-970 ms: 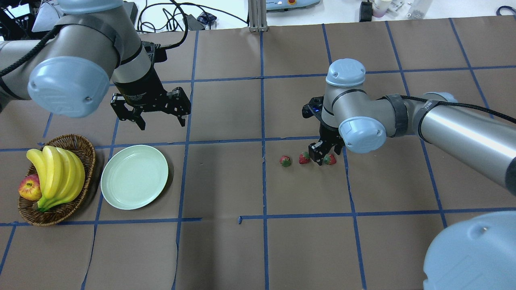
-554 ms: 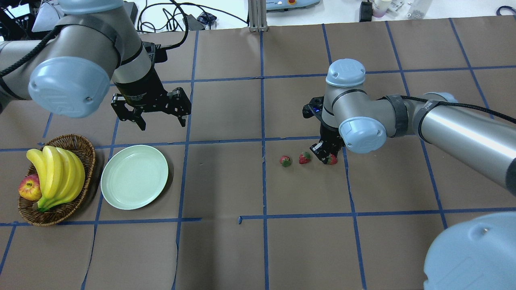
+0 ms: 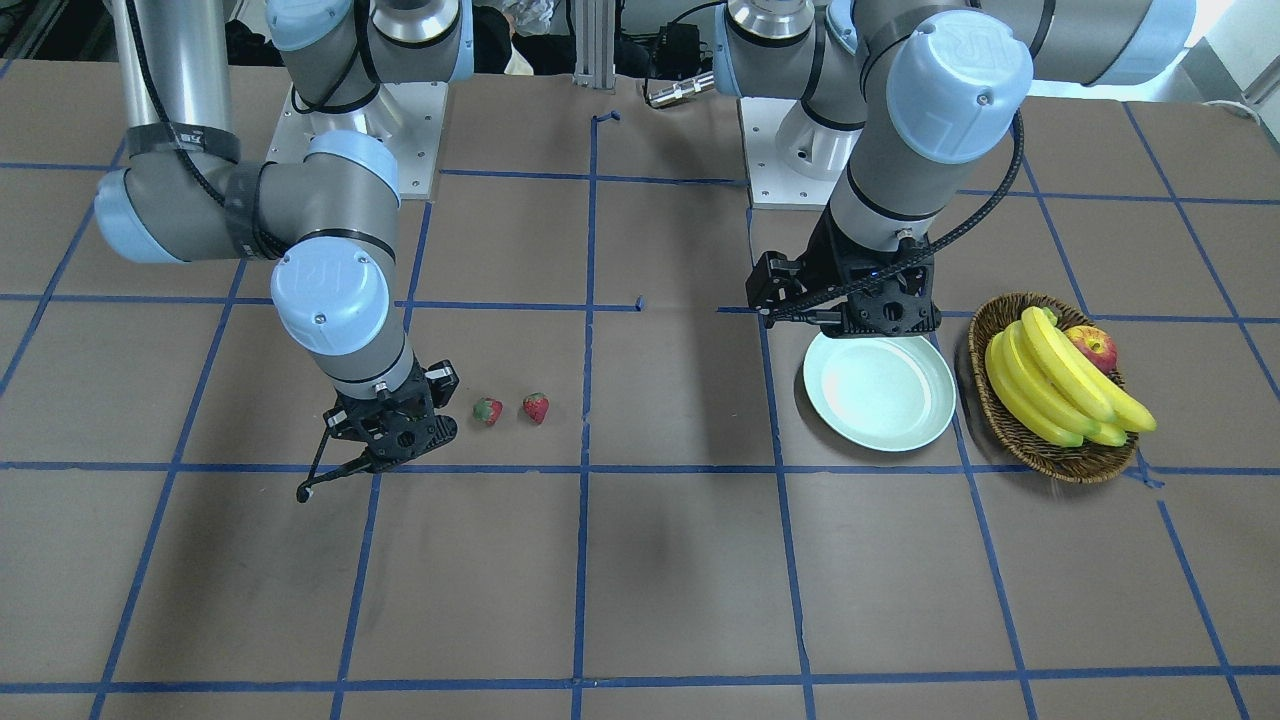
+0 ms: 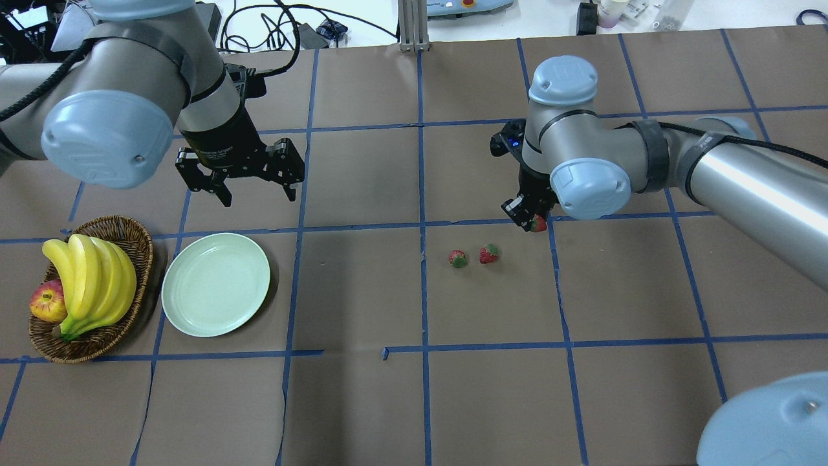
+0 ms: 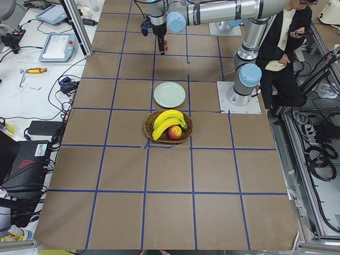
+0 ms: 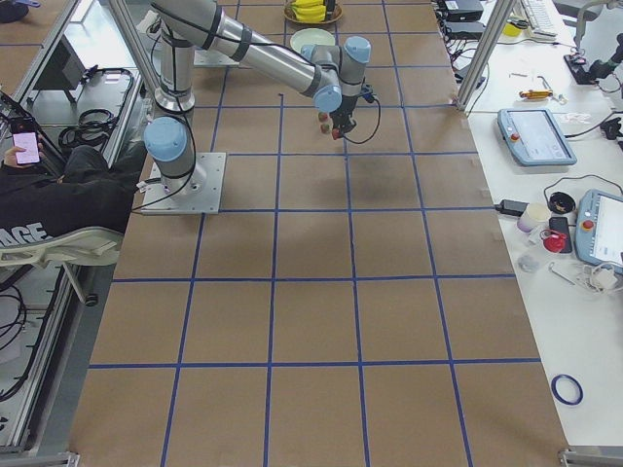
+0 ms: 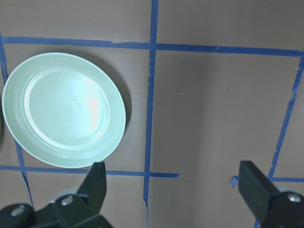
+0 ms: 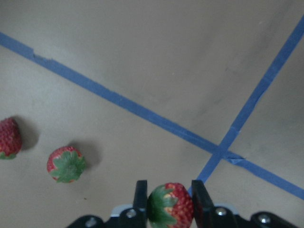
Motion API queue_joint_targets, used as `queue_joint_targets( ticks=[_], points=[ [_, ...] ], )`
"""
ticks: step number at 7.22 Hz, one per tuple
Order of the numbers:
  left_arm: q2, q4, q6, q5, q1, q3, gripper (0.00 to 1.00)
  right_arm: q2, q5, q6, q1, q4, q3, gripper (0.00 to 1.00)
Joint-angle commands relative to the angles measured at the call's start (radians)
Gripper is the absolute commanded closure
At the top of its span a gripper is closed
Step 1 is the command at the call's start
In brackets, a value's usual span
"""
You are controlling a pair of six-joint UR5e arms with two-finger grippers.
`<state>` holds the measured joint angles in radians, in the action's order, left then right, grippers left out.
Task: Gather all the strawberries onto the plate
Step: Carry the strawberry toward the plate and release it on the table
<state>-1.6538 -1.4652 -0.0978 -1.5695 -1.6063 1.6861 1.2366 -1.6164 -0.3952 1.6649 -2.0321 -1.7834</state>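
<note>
With the right gripper clamped on one strawberry, carry it level toward 9 o'clock, above the two loose strawberries at its 8 o'clock, and release low over the plate, avoiding the open left gripper hovering there.

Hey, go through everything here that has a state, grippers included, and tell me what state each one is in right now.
Right gripper: shut on a strawberry.
Held strawberry: clamped between the fingers, off the table.
Other two strawberries: lying loose on the table, apart from each other.
Left gripper: open, empty.
Plate: empty, flat on the table.
Basket: holding bananas and an apple.
</note>
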Motion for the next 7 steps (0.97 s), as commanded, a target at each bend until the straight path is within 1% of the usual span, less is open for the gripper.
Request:
queue_joint_targets(
  ticks=[1, 2, 3, 5, 6, 7],
  points=[
    [0.015, 0.005, 0.007, 0.002, 0.022, -0.002, 0.0, 0.029, 0.015, 0.082, 0.015, 0.078, 0.094, 1.0],
    [0.017, 0.005, 0.007, 0.002, 0.022, -0.002, 0.0, 0.029, 0.02, 0.144, 0.066, 0.081, 0.12, 1.0],
    [0.019, 0.006, 0.009, 0.002, 0.025, -0.008, 0.0, 0.023, 0.065, 0.235, 0.128, 0.076, 0.131, 1.0],
    [0.019, 0.006, 0.01, 0.003, 0.022, -0.003, 0.0, 0.011, 0.085, 0.33, 0.214, 0.07, 0.13, 1.0],
    [0.019, 0.006, 0.01, 0.005, 0.02, -0.003, 0.0, -0.009, 0.128, 0.373, 0.252, 0.063, 0.13, 1.0],
    [0.019, 0.005, 0.01, 0.005, 0.02, -0.002, 0.0, -0.043, 0.153, 0.407, 0.283, 0.037, 0.13, 1.0]
  ],
)
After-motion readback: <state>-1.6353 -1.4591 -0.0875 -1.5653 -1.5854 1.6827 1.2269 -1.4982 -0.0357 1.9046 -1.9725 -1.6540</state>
